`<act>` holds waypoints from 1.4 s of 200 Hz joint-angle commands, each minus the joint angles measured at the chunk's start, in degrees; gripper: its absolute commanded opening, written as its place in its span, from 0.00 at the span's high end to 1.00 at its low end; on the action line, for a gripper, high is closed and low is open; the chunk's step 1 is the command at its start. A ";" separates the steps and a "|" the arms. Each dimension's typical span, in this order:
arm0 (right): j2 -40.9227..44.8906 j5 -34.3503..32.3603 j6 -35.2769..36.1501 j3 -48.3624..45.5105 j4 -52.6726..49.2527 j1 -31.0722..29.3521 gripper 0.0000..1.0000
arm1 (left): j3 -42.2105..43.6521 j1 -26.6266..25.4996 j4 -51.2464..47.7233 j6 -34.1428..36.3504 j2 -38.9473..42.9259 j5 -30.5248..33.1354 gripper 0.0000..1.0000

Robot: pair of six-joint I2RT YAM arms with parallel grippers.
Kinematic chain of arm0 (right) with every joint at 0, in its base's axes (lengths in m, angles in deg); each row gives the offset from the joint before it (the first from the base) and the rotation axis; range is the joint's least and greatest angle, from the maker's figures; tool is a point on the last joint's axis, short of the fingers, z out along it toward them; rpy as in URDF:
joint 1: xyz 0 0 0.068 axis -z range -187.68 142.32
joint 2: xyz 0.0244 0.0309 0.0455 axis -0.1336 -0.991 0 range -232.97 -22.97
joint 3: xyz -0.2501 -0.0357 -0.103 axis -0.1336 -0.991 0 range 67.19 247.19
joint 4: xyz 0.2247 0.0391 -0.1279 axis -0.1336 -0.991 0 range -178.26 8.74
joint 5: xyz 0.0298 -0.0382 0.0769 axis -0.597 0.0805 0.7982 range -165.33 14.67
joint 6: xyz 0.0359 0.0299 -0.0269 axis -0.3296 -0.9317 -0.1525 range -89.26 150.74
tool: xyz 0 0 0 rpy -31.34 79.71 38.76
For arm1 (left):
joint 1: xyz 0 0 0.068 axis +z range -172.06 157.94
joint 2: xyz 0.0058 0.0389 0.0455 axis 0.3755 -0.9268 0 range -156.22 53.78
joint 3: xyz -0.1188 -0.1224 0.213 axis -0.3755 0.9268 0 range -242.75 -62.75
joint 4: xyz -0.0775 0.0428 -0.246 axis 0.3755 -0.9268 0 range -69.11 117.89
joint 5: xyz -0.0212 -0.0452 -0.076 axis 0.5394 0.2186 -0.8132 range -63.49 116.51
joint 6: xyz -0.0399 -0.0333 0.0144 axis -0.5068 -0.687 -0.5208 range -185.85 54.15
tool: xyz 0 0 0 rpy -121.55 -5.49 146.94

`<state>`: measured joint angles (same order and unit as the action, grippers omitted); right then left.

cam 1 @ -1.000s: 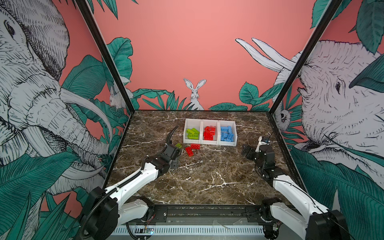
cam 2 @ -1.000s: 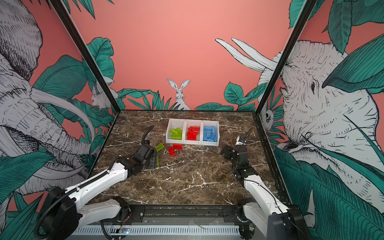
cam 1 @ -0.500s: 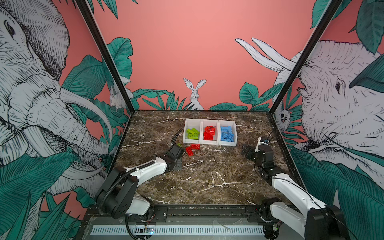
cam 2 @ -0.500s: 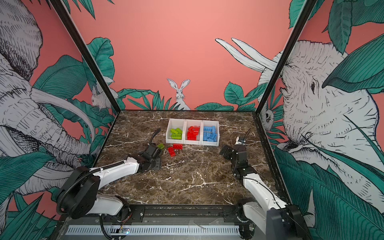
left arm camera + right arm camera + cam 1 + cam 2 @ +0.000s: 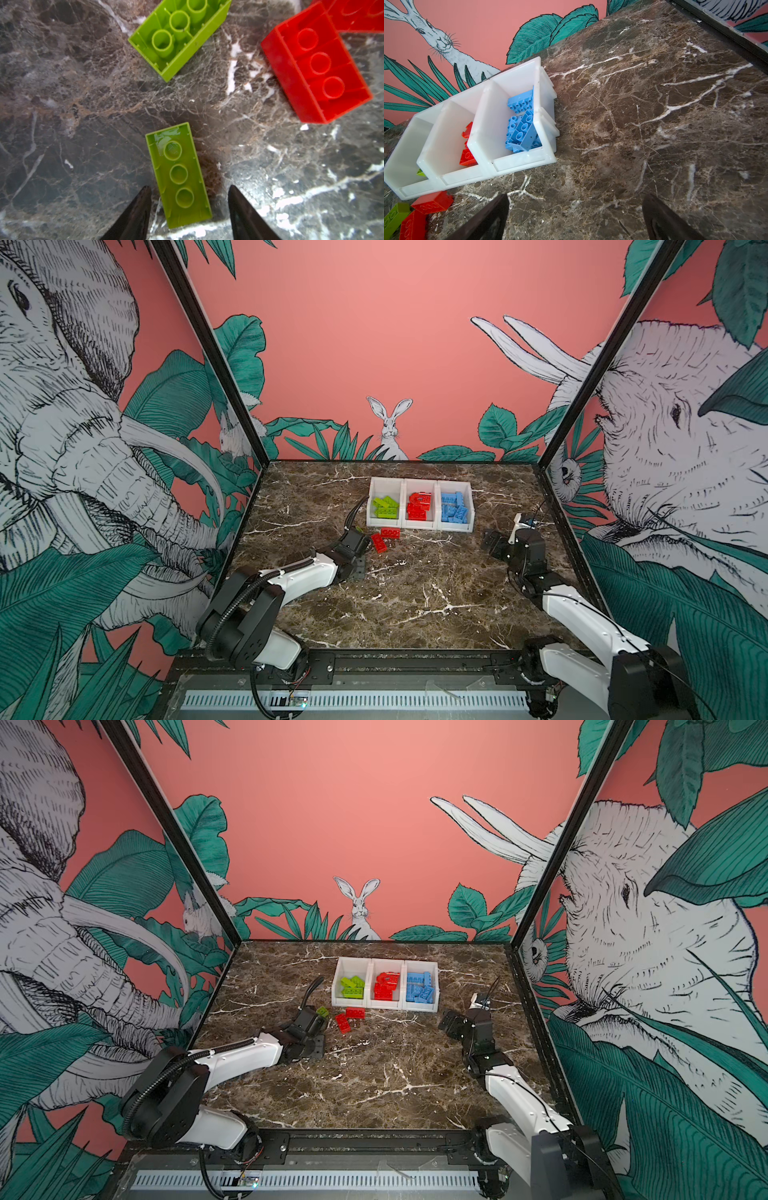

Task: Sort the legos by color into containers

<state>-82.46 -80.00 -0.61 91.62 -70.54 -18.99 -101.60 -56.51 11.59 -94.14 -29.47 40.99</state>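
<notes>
In the left wrist view a flat lime green lego [image 5: 178, 176] lies underside up on the marble between the fingers of my left gripper [image 5: 189, 188]. The jaws are open, with a gap on each side of it. A thicker green lego [image 5: 178, 35] [image 5: 322, 1011] and two red legos [image 5: 315, 66] [image 5: 378, 542] [image 5: 390, 533] lie just beyond it. The white containers [image 5: 419, 524] [image 5: 517, 164] hold green legos [image 5: 385, 506], red legos [image 5: 419, 506] and blue legos [image 5: 454, 509], one colour in each. My right gripper [image 5: 576, 197] [image 5: 490, 541] hangs open and empty to the right of the containers.
The brown marble table [image 5: 415, 593] is fenced by black posts and printed walls. The loose legos lie close to the containers' front left corner. My left arm [image 5: 307, 576] lies low across the table's left half, and the right arm [image 5: 582, 614] runs along the right edge.
My left arm has dropped low and reached toward the loose legos, so its jaws now straddle the flat green one and stand narrower. The right arm has stayed put.
</notes>
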 commanded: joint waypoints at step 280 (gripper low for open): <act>-3.26 2.15 -0.66 -0.03 5.63 0.21 0.02 | -22.83 -0.17 -3.36 17.06 -0.01 -4.90 0.71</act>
<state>-85.69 -78.12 -1.11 91.62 -67.79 -18.99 -118.75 -56.58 8.25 -82.41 -24.83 35.94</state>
